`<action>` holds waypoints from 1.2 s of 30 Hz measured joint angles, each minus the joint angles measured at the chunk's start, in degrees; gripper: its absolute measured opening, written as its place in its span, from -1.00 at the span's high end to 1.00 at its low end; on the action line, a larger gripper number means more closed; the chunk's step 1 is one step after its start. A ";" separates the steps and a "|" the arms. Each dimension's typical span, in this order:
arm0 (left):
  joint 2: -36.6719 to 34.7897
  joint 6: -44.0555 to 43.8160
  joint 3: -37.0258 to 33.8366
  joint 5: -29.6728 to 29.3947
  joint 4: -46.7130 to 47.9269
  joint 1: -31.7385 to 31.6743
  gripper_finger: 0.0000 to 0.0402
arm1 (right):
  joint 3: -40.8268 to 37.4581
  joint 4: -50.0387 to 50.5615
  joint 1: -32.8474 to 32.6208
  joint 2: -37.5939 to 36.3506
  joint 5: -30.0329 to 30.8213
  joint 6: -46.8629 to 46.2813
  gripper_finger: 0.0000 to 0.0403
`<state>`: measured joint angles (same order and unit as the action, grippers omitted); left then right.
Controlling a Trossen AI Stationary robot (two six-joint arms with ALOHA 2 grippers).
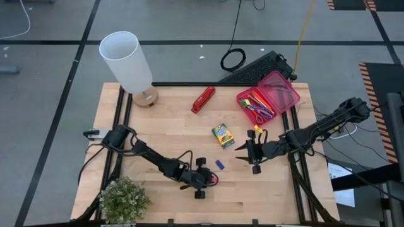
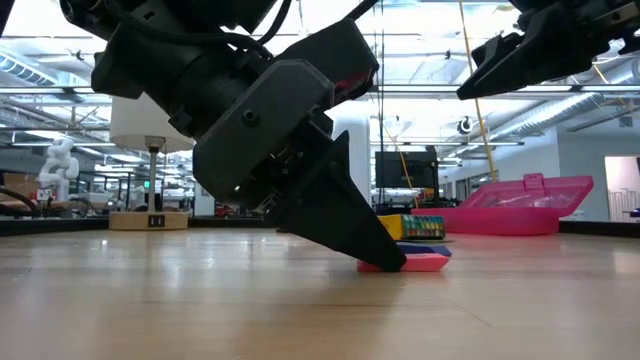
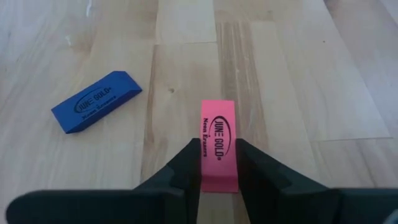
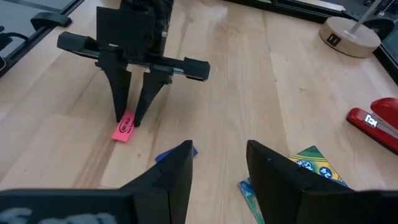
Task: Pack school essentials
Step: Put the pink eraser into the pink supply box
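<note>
Left claw [image 3: 219,163] pinches your flat pink rubber eraser [image 3: 218,143] on the wooden bench [image 3: 298,74], long axis along the fingers. Right claw [image 4: 219,167] hovers spread, nearer the blue eraser [image 3: 95,101].

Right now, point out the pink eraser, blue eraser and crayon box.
pink eraser [image 3: 218,140], left wrist view, middle of its printed top face.
blue eraser [image 3: 96,101], left wrist view, centre of its top face.
crayon box [image 1: 222,135], high view, middle of its front panel.
</note>
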<state>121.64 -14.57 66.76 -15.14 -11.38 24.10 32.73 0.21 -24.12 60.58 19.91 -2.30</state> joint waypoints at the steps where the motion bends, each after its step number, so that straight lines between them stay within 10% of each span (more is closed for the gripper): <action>1: 0.01 -0.01 -0.01 0.00 -0.33 0.00 0.54 | 0.00 0.01 0.00 0.00 0.15 0.06 0.28; 17: -3.50 1.01 -0.17 0.55 -1.45 -0.34 0.54 | 0.00 -3.32 0.00 0.14 1.31 2.23 0.28; 36: -17.08 3.59 -0.11 -1.95 7.08 -5.20 0.54 | -0.07 -21.43 -3.37 14.57 0.98 39.20 0.28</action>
<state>104.56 -10.98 66.65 -17.08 -4.30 18.90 32.67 -21.22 -27.49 75.15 20.89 36.91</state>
